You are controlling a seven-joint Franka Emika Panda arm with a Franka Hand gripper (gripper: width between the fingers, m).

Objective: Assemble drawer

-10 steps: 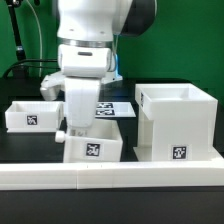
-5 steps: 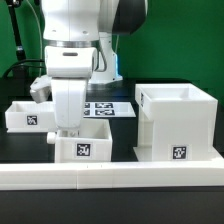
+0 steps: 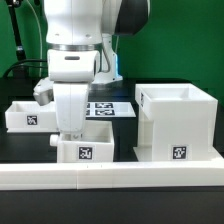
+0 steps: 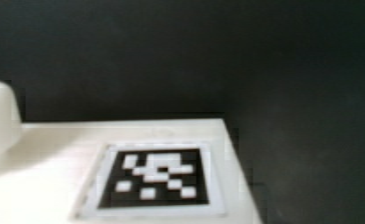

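The tall white drawer casing (image 3: 176, 122) stands on the exterior view's right, open at the top, with a tag on its front. One small knobbed tray (image 3: 87, 150) sits in the middle, just behind the rail. My gripper (image 3: 68, 134) comes down on that tray's back wall, near its left end, and looks closed on it; the fingertips are hidden by the tray's front wall. A second small tray (image 3: 29, 114) lies on the exterior view's left. The wrist view shows a white tray face with a tag (image 4: 158, 180) very close up, against the dark table; no fingers show there.
A long low white rail (image 3: 110, 176) runs across the front. The marker board (image 3: 110, 109) lies flat behind the middle tray. A green wall and a cable stand at the back left. The table top is black.
My gripper and the middle tray have moved together toward the exterior view's left and slightly down. The casing and the left tray have not moved.
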